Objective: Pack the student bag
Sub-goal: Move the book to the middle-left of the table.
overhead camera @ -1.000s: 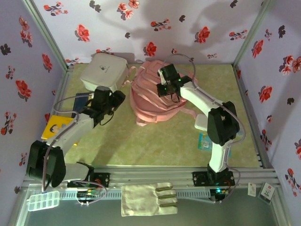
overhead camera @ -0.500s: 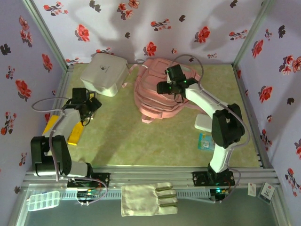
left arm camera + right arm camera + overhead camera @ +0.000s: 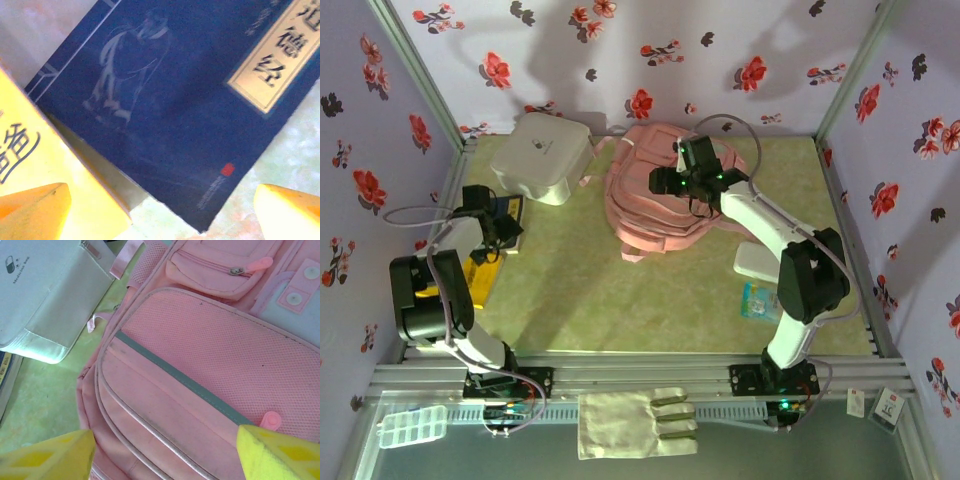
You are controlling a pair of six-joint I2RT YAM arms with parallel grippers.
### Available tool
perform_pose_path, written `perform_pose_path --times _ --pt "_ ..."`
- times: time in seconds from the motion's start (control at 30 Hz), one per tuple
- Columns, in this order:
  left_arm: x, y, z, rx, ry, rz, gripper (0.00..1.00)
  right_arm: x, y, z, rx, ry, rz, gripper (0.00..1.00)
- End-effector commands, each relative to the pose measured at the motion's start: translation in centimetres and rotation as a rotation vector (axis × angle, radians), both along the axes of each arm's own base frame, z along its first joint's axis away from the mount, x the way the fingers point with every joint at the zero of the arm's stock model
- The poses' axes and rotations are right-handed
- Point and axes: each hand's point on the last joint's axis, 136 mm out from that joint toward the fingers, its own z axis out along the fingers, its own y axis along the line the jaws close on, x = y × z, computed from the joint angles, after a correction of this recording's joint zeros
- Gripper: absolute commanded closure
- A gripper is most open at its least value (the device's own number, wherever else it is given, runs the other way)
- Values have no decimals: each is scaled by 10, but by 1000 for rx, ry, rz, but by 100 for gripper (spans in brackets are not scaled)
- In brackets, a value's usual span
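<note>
Both jaws gape empty: left gripper (image 3: 162, 207) low over the blue book (image 3: 175, 100), seemingly to grasp it; right gripper (image 3: 165, 452) above the closed bag (image 3: 200, 365), seemingly to open it.

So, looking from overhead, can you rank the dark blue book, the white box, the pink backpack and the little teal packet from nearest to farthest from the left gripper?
From the left gripper:
1. Dark blue book, right beneath it, at the left edge.
2. White box, far left corner.
3. Pink backpack, middle, towards the back.
4. Teal packet, near right.
</note>
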Motion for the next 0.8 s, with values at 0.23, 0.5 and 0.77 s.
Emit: perform_pose_path --times 0.23,0.5,0.77 --pt "45 -19 -7 -67 -8 -188 14 -3 10 -5 59 37 18 25" --pt "38 -47 -32 -131 50 -250 22 -4 10 -6 57 44 15 25" --pt "-6 -94 -56 -182 179 -321 24 -4 9 -6 57 49 9 25"
